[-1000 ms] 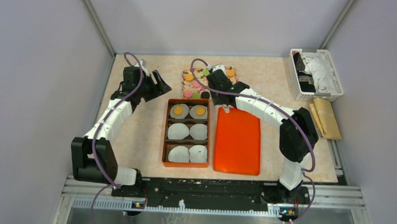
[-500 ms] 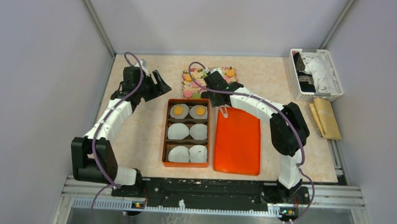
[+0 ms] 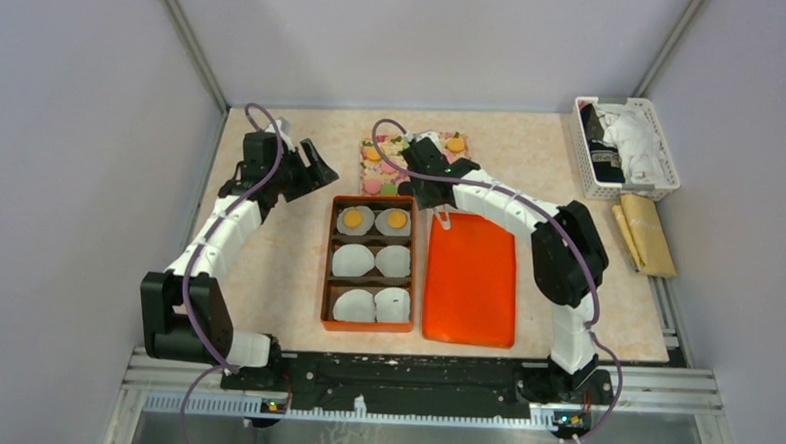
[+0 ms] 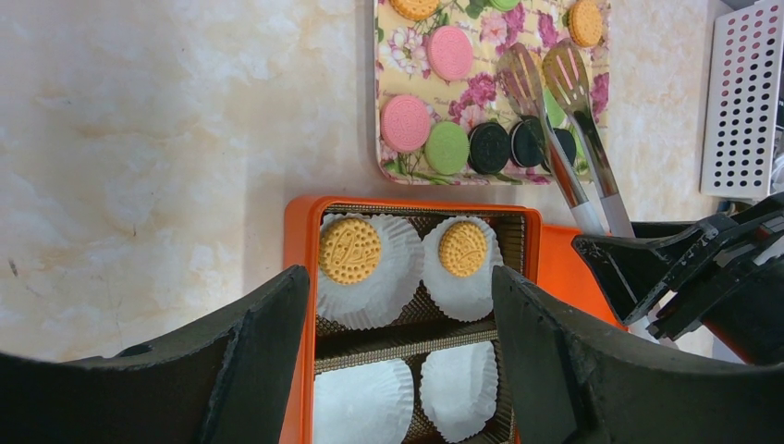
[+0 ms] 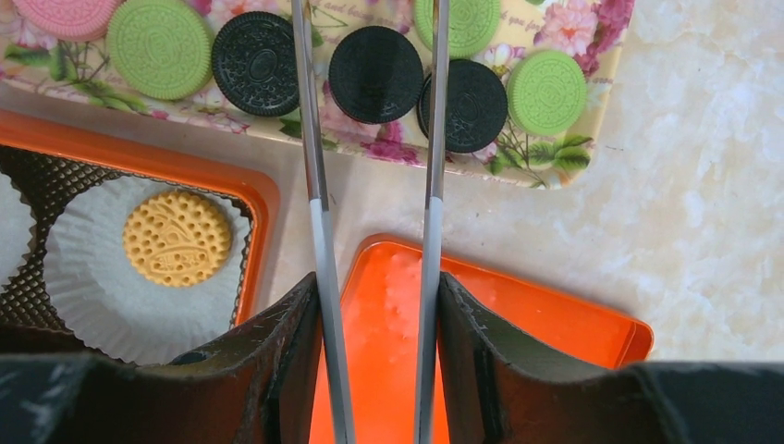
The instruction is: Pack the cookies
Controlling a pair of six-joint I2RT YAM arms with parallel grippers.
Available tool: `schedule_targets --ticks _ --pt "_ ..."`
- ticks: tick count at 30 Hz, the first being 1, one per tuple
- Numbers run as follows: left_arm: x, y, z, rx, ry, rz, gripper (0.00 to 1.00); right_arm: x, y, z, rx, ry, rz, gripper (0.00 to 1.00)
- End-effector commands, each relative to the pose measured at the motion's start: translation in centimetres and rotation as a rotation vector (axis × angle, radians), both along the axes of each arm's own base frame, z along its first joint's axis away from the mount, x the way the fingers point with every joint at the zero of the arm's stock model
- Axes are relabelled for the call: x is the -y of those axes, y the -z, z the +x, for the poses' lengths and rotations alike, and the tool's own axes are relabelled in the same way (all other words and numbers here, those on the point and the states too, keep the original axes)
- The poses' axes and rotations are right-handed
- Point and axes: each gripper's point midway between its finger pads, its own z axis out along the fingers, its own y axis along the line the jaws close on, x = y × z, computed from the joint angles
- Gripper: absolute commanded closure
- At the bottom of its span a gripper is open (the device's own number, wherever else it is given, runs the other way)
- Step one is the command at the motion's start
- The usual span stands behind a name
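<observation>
Pink, green, black and orange cookies lie on the floral board (image 5: 606, 28) at the back. My right gripper (image 5: 374, 296) is shut on metal tongs (image 5: 319, 213), whose open arms reach over the board and straddle a black cookie (image 5: 376, 74). The tongs also show in the left wrist view (image 4: 578, 176). The orange box (image 3: 326, 269) holds several white paper cups; the two far cups each hold an orange cookie (image 4: 349, 250). My left gripper (image 4: 399, 287) is open and empty, above the box's far left corner; it also shows in the top view (image 3: 311, 168).
The orange lid (image 3: 471, 280) lies right of the box, under my right wrist. A white basket (image 3: 624, 147) with cloth stands at the back right, and a brown packet (image 3: 647, 233) lies in front of it. Walls close in both sides.
My right arm has swung a little to the left, moving the tongs further over the board. The left arm has not moved.
</observation>
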Motion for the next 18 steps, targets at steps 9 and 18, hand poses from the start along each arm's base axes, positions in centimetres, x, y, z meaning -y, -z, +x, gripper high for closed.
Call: schedule_targets --ticks 9,18 --pt "-0.1 -1.3 -0.1 0.039 -0.005 -0.011 0.21 0.9 -2.1 1.6 0.045 0.065 0.014 0.57" --pt "0.0 -1.4 0.0 0.038 0.000 -0.018 0.21 0.0 -1.1 2.3 -0.007 0.044 0.039 0.59"
